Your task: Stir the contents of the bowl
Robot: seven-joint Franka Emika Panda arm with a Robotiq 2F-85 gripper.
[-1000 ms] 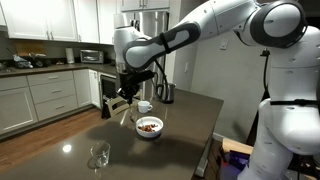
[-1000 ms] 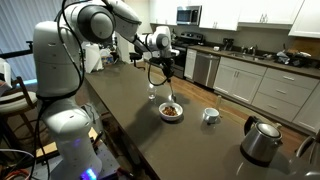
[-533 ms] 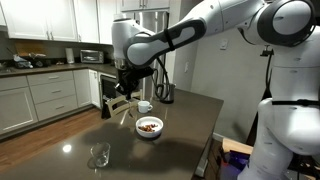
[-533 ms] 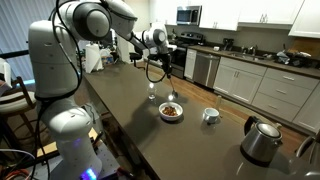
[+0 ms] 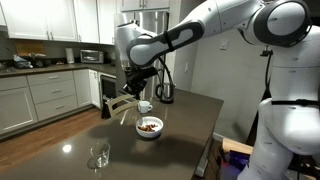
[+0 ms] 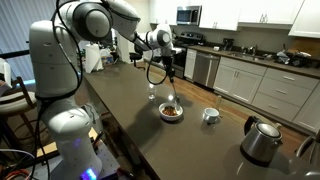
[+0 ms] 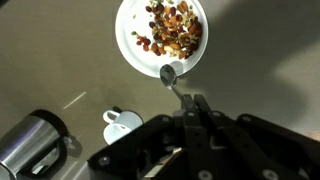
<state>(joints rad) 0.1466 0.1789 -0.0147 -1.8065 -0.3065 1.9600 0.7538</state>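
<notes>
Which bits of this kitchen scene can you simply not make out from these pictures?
- Wrist view: the bowl has its top rim cut off by the picture edge, and the kettle is cut off by the corner.
- Wrist view: the handle end of the spoon is hidden inside the gripper.
- Both exterior views: the contents are too small to identify.

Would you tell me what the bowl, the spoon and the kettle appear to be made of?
Bowl: likely glazed ceramic, plain glossy white. Spoon: metal, its polished tip mirrors the light. Kettle: probably brushed steel, grey with soft streaky reflections.
</notes>
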